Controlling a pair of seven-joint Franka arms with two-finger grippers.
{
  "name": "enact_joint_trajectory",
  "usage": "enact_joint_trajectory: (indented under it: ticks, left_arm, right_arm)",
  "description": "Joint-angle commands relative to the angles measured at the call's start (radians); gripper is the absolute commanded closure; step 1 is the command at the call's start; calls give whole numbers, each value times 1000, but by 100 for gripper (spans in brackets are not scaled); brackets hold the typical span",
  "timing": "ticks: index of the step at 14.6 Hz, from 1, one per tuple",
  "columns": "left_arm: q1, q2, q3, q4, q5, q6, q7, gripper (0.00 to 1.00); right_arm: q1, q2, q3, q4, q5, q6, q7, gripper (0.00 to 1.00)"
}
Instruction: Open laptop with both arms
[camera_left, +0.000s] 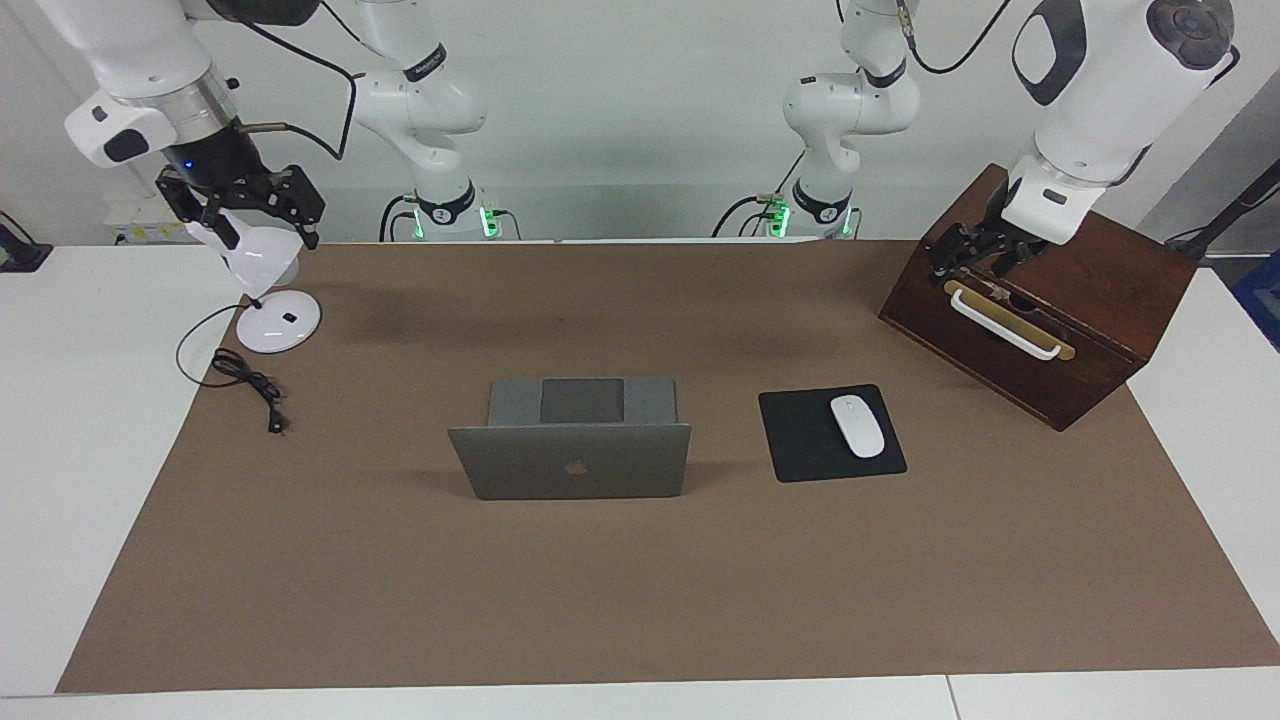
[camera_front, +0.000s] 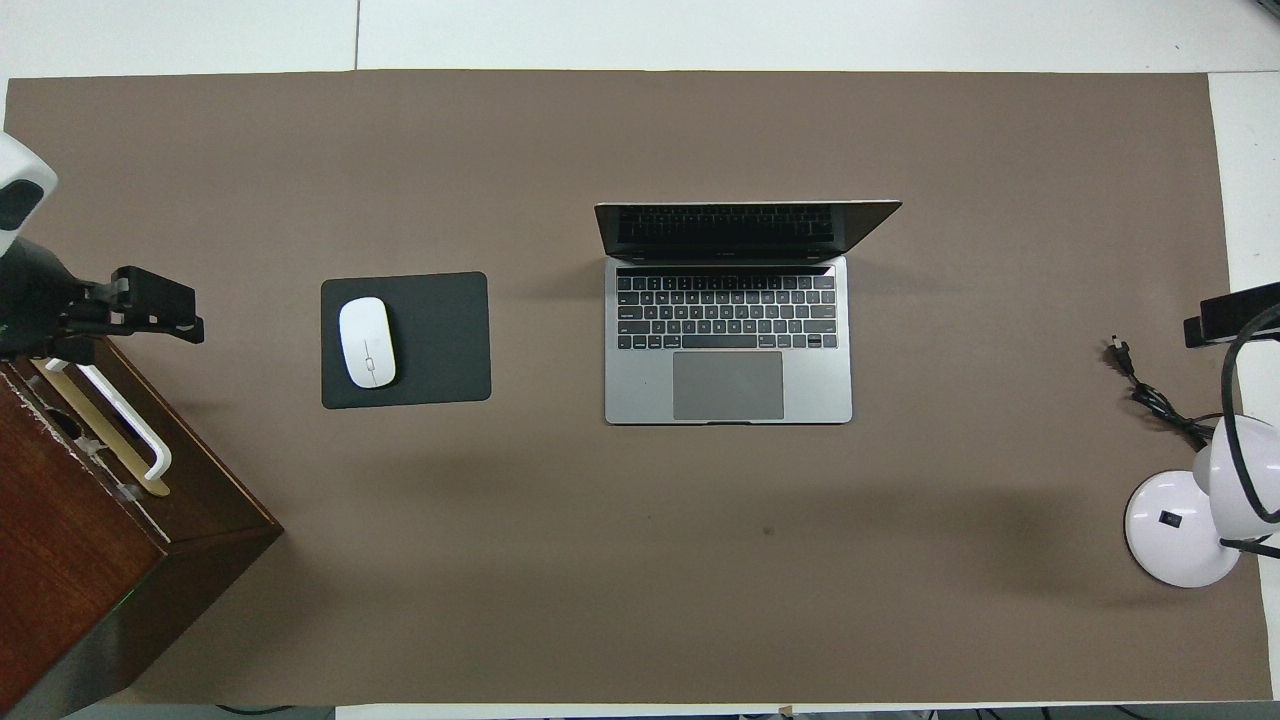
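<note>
My laptop (camera_left: 570, 440) stands open at frame centre on the counter (camera_left: 640, 600), so my left gripper (camera_left: 975, 255) upper right and right gripper (camera_left: 245, 205) upper left hang clear, both spread and empty.

Facing view: laptop (camera_left: 570, 460) lid is standing up and hiding the keyboard; only the palm rest and trackpad are showing above it. Left gripper (camera_left: 975, 262) is covering part of the wooden box (camera_left: 1040, 300) top by its white handle (camera_left: 1005, 325); its fingers are spread open. Overhead view: frame edge is cutting off the box (camera_front: 90, 560), most of the right gripper (camera_front: 1235, 315), and part of the white lamp (camera_front: 1190, 525). Lamp shade is overlapping the lamp base
</note>
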Motion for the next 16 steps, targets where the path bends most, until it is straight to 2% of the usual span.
enact_joint_trajectory:
  ticks: [1, 16]
  left_arm:
    - [3, 5, 2, 12, 12, 27, 9, 0]
    - [2, 2, -12, 2, 15, 4, 45, 0]
  right_arm:
    - [-22, -20, 20, -18, 0, 3, 22, 0]
    - [-20, -20, 20, -21, 0, 4, 22, 0]
